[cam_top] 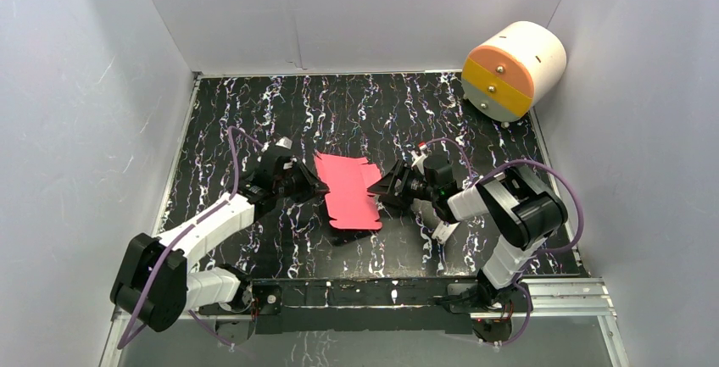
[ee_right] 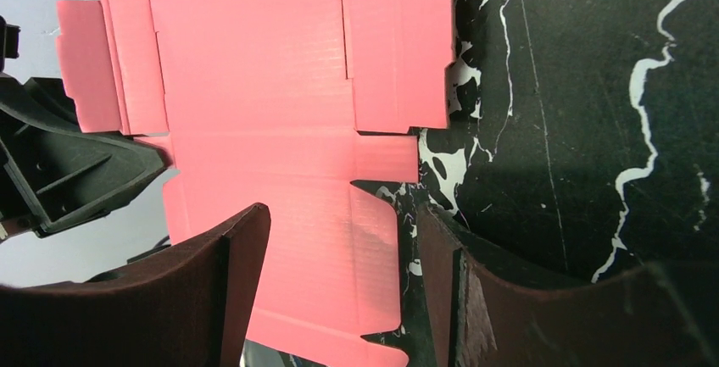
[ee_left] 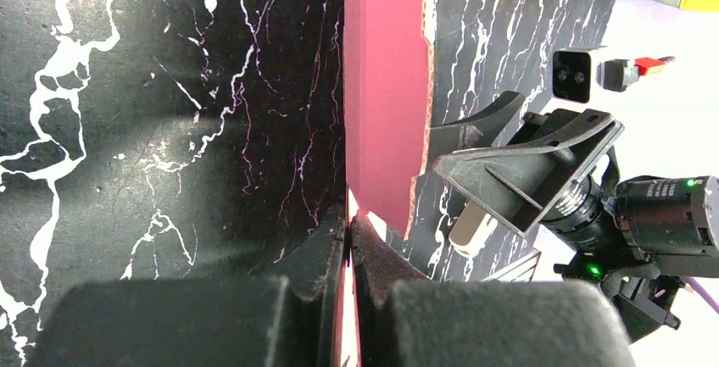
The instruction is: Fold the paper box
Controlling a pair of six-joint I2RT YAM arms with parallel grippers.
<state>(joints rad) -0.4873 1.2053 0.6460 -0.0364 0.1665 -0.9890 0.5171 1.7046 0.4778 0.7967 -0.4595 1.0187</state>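
Note:
The paper box [cam_top: 348,191] is a flat pink-red notched sheet in the middle of the black marbled table, its near end raised a little off the surface. My left gripper [cam_top: 320,187] is shut on the sheet's left edge. In the left wrist view the card [ee_left: 386,87] runs edge-on out of the pinched fingertips [ee_left: 348,219]. My right gripper [cam_top: 373,191] stands open at the sheet's right edge. In the right wrist view a flap of the sheet [ee_right: 254,87] lies between its spread fingers [ee_right: 342,214], untouched by either pad.
A big white-and-orange cylinder [cam_top: 513,66] lies in the back right corner. White walls close in the table [cam_top: 254,113] on the left, back and right. A metal rail [cam_top: 381,291] runs along the near edge by the arm bases.

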